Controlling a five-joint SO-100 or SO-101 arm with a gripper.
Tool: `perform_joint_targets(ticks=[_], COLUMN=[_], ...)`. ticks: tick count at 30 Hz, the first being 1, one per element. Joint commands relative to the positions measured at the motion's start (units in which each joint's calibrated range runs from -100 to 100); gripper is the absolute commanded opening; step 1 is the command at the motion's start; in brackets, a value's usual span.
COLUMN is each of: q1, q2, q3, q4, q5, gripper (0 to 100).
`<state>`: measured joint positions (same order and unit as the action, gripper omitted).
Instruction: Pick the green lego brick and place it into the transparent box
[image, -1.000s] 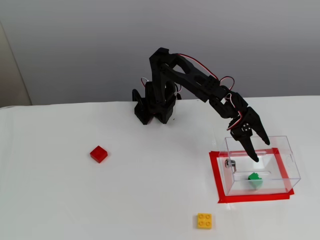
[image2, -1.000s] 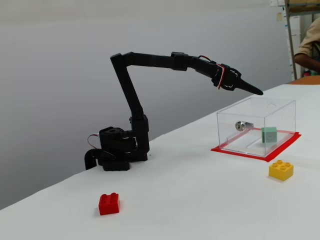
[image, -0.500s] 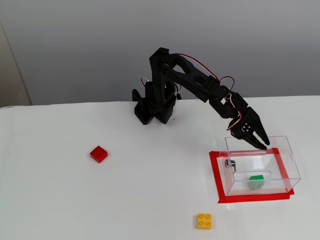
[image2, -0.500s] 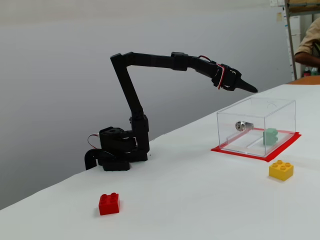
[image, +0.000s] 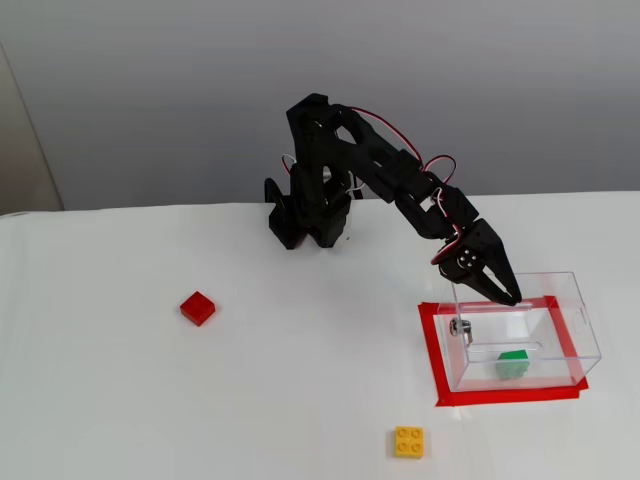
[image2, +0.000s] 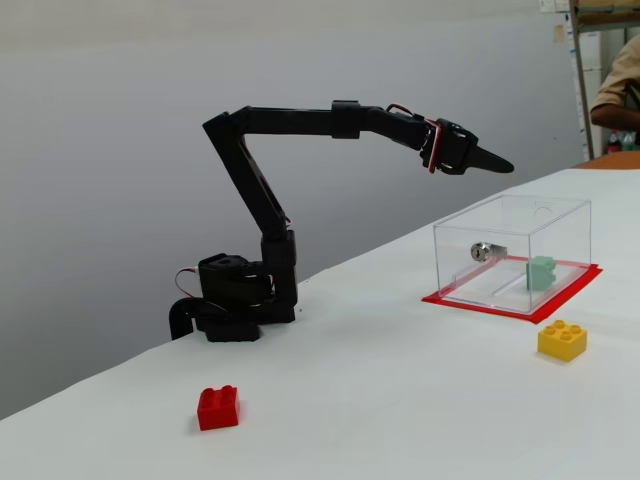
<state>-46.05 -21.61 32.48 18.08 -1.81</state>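
White worktop (image: 150, 400) against a plain grey wall. Black arm (image2: 290, 120) stretched out from its base, its fingers (image: 513, 299) up in the air above the near rim of the transparent box (image: 575, 300); in the side-on fixed view the fingers (image2: 505, 166) sit well clear of the box (image2: 560, 215) top. Tips drawn together to a point, nothing between them. Green lego brick (image: 513, 364) lies on the floor of the box, toward the front wall in the higher fixed view; seen through the clear wall from the side (image2: 541, 272), pale and a little washed out. Small metal fitting (image: 460, 327) on the box wall. Box stands inside a red tape frame (image: 432, 350). Red brick (image: 198, 307) well off to the left in that view; yellow brick (image: 408, 441) near the front edge, apart from the box.
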Motion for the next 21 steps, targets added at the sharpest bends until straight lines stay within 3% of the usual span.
perform_joint_targets(ticks=[1, 21], q1=[3.2, 28.3], q2=[-6.0, -27.2], q3=[1.8, 20.3], q4=[0.0, 0.0], q5=[0.1, 0.2], gripper=[1, 1])
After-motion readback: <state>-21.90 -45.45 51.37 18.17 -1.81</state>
